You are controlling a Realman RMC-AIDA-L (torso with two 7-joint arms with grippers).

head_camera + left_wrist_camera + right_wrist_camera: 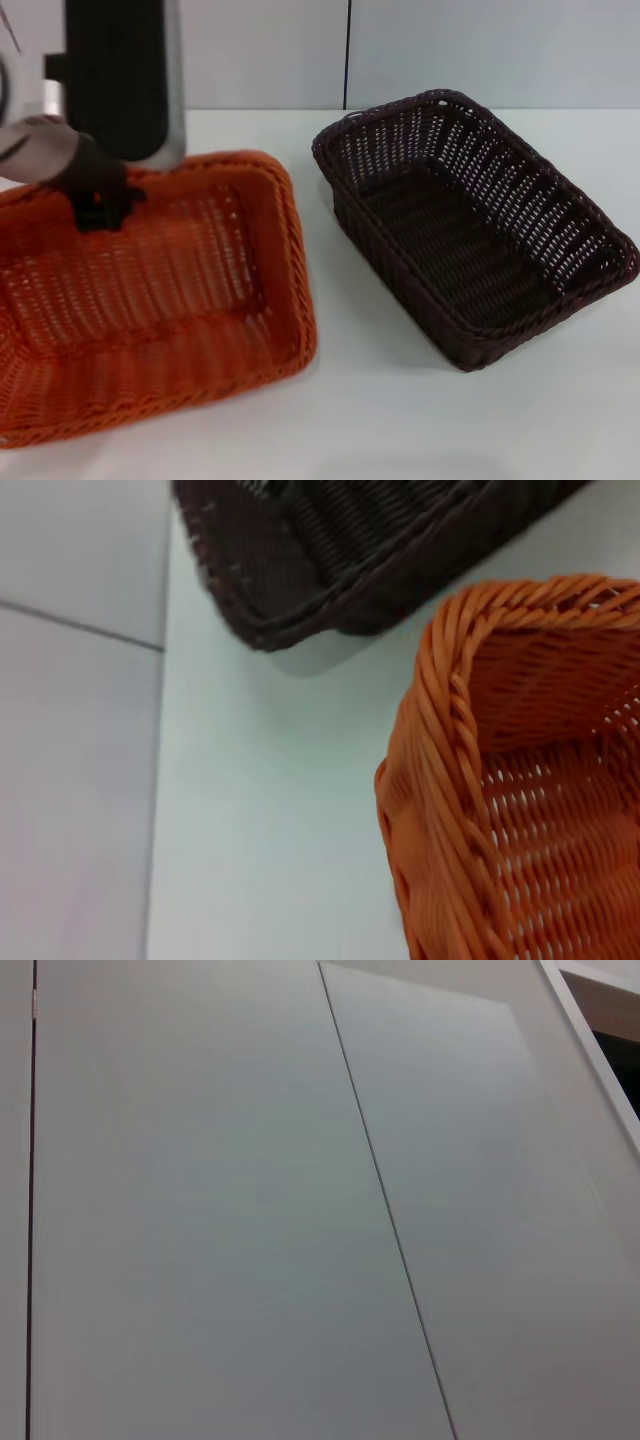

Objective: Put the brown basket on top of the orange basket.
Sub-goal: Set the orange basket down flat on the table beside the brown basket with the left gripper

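The orange basket (200, 300) fills the left of the head view, its near side low and its far rim raised. My left gripper (100, 208) reaches down over that far rim, and its dark fingers are shut on the braided edge. In the left wrist view one corner of the orange basket (520, 810) is very close. The brown basket (470, 230) stands upright and empty on the table to the right, a short gap away from the orange one; its corner (340, 550) shows past the orange rim. My right gripper is out of view.
Both baskets are on a white table (380, 420), with bare surface in front and between them. A pale panelled wall (450, 50) runs close behind the table. The right wrist view shows only wall panels (300, 1210).
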